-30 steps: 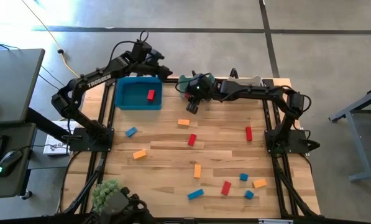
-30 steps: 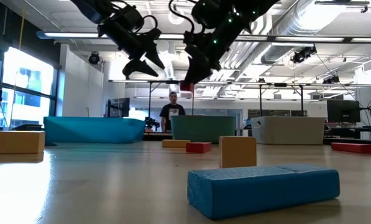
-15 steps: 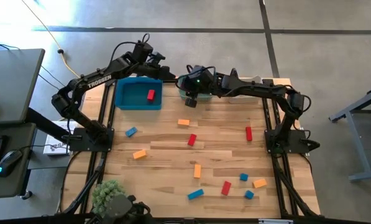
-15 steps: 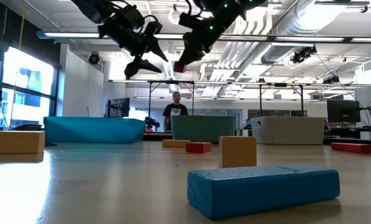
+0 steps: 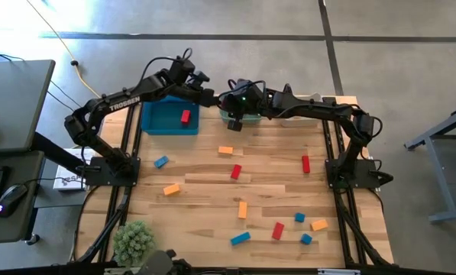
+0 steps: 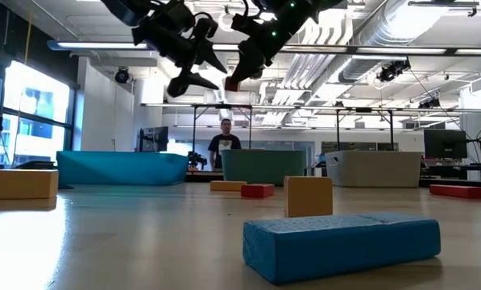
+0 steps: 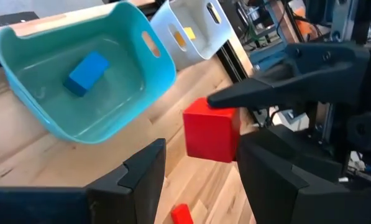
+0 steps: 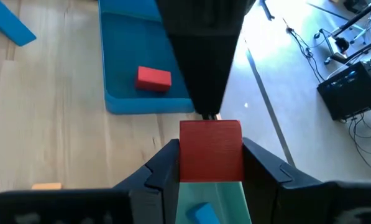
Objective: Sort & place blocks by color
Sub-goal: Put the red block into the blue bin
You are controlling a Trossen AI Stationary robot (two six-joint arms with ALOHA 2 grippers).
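Gripped between the right gripper's (image 8: 211, 163) dark fingers is a smooth red cube block (image 8: 210, 150), held in the air above the near rim of the glossy teal plastic bin (image 7: 79, 112), which holds one blue block (image 7: 86, 73). Facing it, the left gripper (image 7: 201, 165) hangs with its jaws partly open and the cube between their tips. In the matte blue rectangular tray (image 5: 169, 116) lies a short red bar block (image 5: 185, 117). A white plastic bin with slotted handles (image 7: 194, 25) stands next to the teal one with an orange piece inside. On the pale wood-plank desk (image 5: 205, 187) lie scattered red, blue and orange blocks, including a rough-faced blue bar (image 6: 342, 242) close to the low camera.
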